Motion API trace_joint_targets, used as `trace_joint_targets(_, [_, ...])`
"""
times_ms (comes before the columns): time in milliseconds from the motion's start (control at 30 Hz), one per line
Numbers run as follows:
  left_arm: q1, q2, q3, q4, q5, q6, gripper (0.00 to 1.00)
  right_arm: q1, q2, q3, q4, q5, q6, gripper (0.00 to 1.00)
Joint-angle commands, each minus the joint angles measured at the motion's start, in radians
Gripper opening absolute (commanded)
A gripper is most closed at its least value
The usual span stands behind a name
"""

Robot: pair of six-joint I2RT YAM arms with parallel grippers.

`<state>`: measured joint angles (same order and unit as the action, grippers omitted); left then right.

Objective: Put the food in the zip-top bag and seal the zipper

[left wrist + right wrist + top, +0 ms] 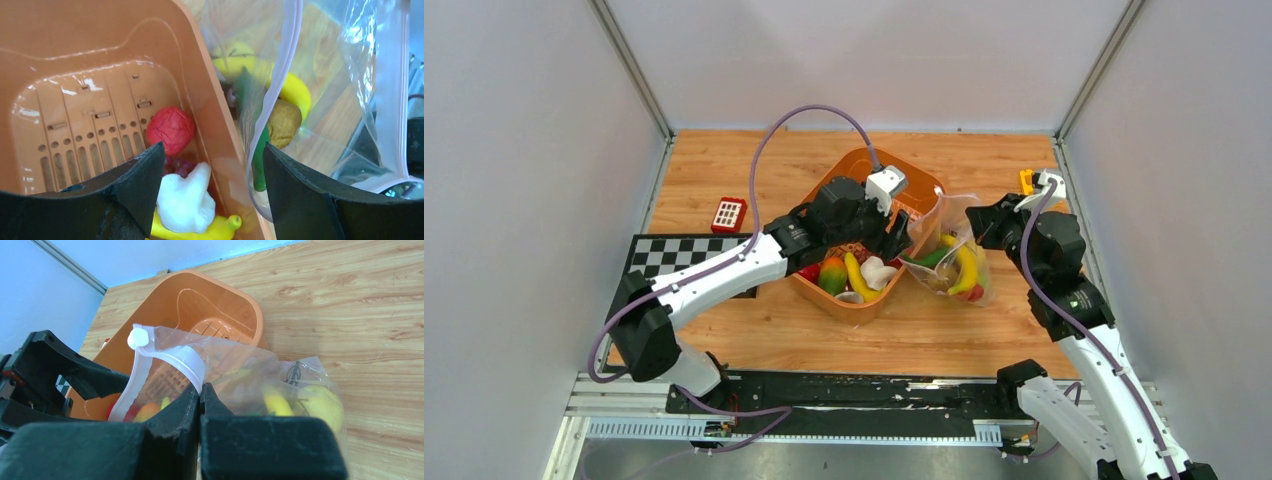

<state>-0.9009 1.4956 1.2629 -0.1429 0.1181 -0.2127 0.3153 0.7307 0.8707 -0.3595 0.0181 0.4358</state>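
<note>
The zip-top bag (pixel 954 265) lies right of the orange basket (pixel 861 157), its mouth held up and open toward the basket. My right gripper (pixel 200 387) is shut on the zipper (pixel 185 360) strip at the bag's mouth edge. Inside the bag are a yellow banana (pixel 295 92), a green piece (pixel 259 165) and a brownish nut (pixel 284 120). My left gripper (pixel 212 150) is open with nothing between its fingers. It straddles the basket's right wall, one finger over the basket and one at the bag mouth. A red fruit (pixel 170 129), a white mushroom (pixel 186 200) and a banana (pixel 220 227) lie in the basket.
A small red and white object (pixel 729 214) sits on the wood left of the basket, above a checkerboard mat (pixel 669 255). A yellow-orange item (pixel 1027 180) is at the back right by the wall. Grey walls close in both sides.
</note>
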Motion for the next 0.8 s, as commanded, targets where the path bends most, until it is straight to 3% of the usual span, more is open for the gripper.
trace_joint_targets(0, [-0.003,-0.019,0.005,-0.006,0.071,-0.01,0.75,-0.004,-0.003,0.031,0.04,-0.002,0.002,0.01])
trace_joint_targets(233, [-0.003,0.014,0.072,-0.023,0.102,0.0,0.33,-0.004,0.011,0.032,0.043,-0.061,0.004,0.01])
trace_joint_targets(400, [-0.002,0.041,0.142,-0.015,0.123,-0.002,0.01,-0.004,-0.017,0.026,0.044,0.013,-0.004,0.0])
trace_joint_targets(567, [-0.003,0.052,0.188,0.029,0.1,-0.016,0.0,-0.004,-0.069,0.016,0.068,0.163,-0.042,0.0])
trace_joint_targets(600, [-0.001,0.055,0.195,0.019,0.077,-0.019,0.03,-0.004,-0.072,0.016,0.073,0.182,-0.054,0.0])
trace_joint_targets(633, [-0.001,0.054,0.196,0.002,0.044,-0.019,0.18,-0.004,-0.069,0.017,0.069,0.2,-0.059,0.0])
trace_joint_targets(700, [0.006,0.047,0.182,-0.027,-0.007,-0.018,0.61,-0.004,-0.062,0.023,0.05,0.222,-0.06,0.0])
trace_joint_targets(767, [0.022,0.019,0.137,-0.04,-0.033,-0.031,0.8,-0.004,-0.062,0.014,0.045,0.241,-0.058,0.0])
